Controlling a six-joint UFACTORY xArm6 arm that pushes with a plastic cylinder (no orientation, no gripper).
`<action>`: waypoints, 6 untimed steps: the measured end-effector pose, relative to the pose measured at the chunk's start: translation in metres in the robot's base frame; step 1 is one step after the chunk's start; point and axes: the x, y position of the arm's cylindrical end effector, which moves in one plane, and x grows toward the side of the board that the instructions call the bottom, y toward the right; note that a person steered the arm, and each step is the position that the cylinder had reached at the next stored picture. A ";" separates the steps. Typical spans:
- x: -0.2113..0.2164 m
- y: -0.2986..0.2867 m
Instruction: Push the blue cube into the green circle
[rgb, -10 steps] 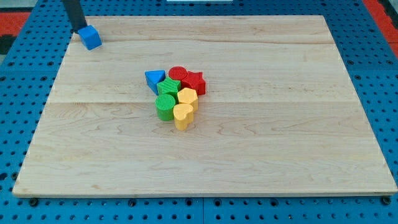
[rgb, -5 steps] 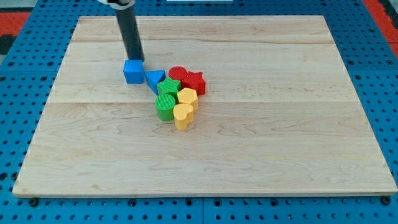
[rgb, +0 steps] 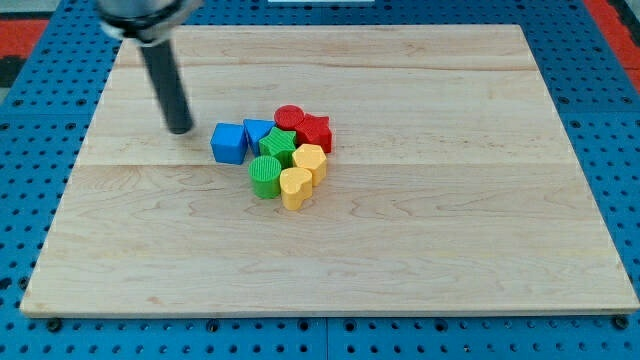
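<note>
My tip (rgb: 180, 129) stands bare on the desk (rgb: 450, 250), holding nothing, just clear of the blue cube (rgb: 228, 143) toward the left edge.

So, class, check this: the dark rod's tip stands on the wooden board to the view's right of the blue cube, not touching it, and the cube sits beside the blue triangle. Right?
One thing is wrong: my tip stands to the view's left of the blue cube, not its right, as the camera view shows. It is apart from the cube on the wooden board, and the cube does sit beside the blue triangle.
</note>
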 end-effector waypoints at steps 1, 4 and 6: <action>0.010 0.019; 0.025 0.085; 0.040 0.032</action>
